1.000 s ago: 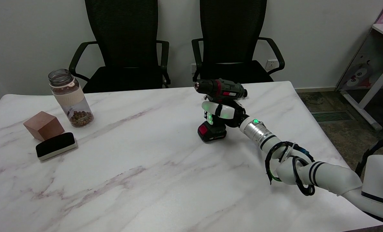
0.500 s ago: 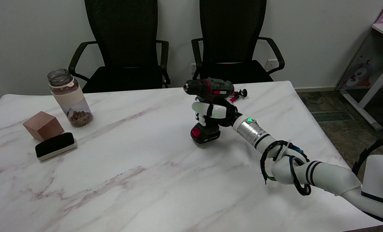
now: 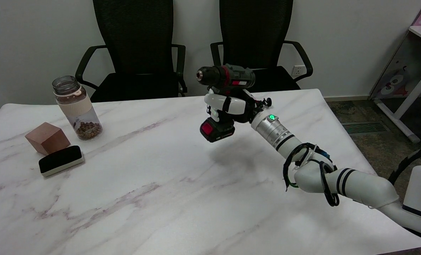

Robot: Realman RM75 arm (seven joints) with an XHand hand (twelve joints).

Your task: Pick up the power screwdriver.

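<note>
The power screwdriver (image 3: 226,75) is dark grey and black with a red collar and a red-and-black battery at its foot. It hangs in the air above the far middle of the marble table (image 3: 154,184), its chuck pointing left. My right hand (image 3: 228,106) grips its handle, fingers wrapped around between the body and the battery. The handle itself is hidden by the fingers. A shadow of the tool lies on the table below it.
At the far left stand a clear jar of brown beads (image 3: 76,106), a brown wooden cube (image 3: 47,138) and a black-topped eraser block (image 3: 61,160). A small red-and-black object (image 3: 263,102) lies behind the hand. Two black office chairs (image 3: 139,49) stand beyond the table's far edge.
My right hand has lifted the power screwdriver off the table and carried it up and to the left. Its battery no longer touches the surface.
</note>
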